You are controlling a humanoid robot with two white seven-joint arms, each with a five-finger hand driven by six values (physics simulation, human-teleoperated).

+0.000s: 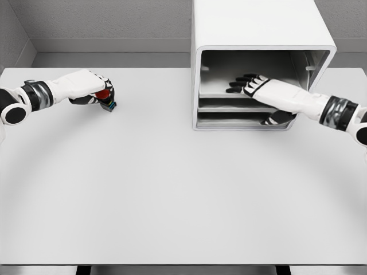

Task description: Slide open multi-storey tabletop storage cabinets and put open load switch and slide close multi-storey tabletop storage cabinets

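1. Where the left hand curls at the far left of the table, the load switch sits inside its grip: a small piece with a red part and a dark body, a bit of blue showing at its lower edge
2. The fingers of that hand are closed round the switch, so most of its shape is covered; whether its base touches the tabletop or hangs just above it cannot be told
3. The switch is well apart from the storage cabinet, which stands at the far right-centre of the table, a white box with rounded corners and its front open toward the camera
4. Inside the cabinet the upper space is a grey cavity, and below it lie stacked shelves or trays, their front edges showing as pale strips; nothing but the robot's hand shows in them
5. The right hand reaches into the upper space, its dark fingers stretched out flat and slightly spread, holding nothing
6. The thumb appears lower, near the bottom tray's right end, partly hidden behind the forearm
7. The cabinet's top is cut off by the picture's upper edge, and both arms run out of the picture at its sides
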